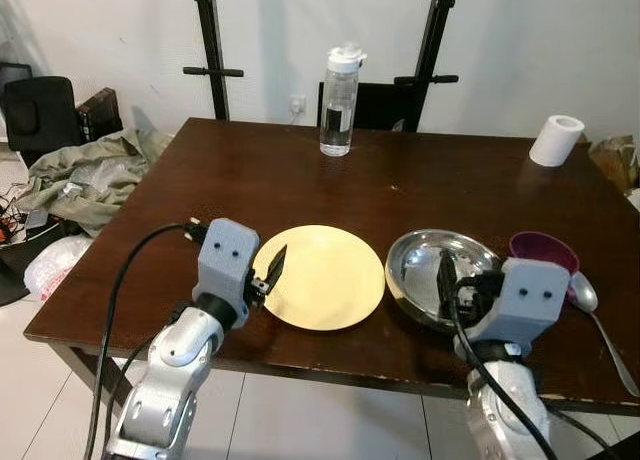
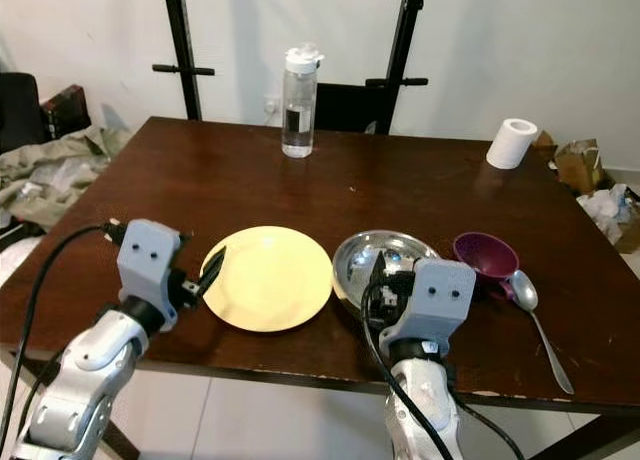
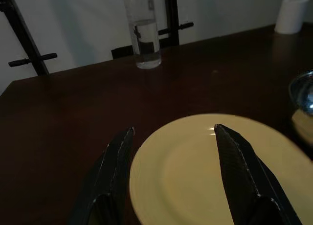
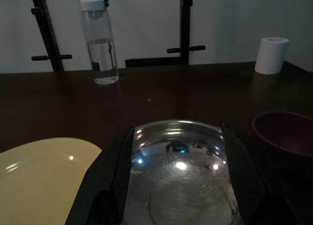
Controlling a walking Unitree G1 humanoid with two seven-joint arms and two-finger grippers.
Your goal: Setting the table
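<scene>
Left claw [image 3: 171, 171] spread wide astride the yellow plate's [image 1: 325, 277] rim; right claw [image 4: 178, 173] wide around the steel bowl [image 4: 178, 171]. Head views add a spoon [image 2: 535, 325] on the table [image 1: 250, 180].

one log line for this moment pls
left gripper open at yellow plate edge | right gripper open over steel bowl | nothing held

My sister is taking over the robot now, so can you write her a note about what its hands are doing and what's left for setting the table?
Left gripper: open, at the near left rim of the yellow plate, holding nothing.
Right gripper: open, fingers straddling the steel bowl, not gripping.
Purple cup and spoon sit right of the bowl; water bottle and paper roll at the far edge.
Dishes are on the table; arranging them is probably what's left.
</scene>
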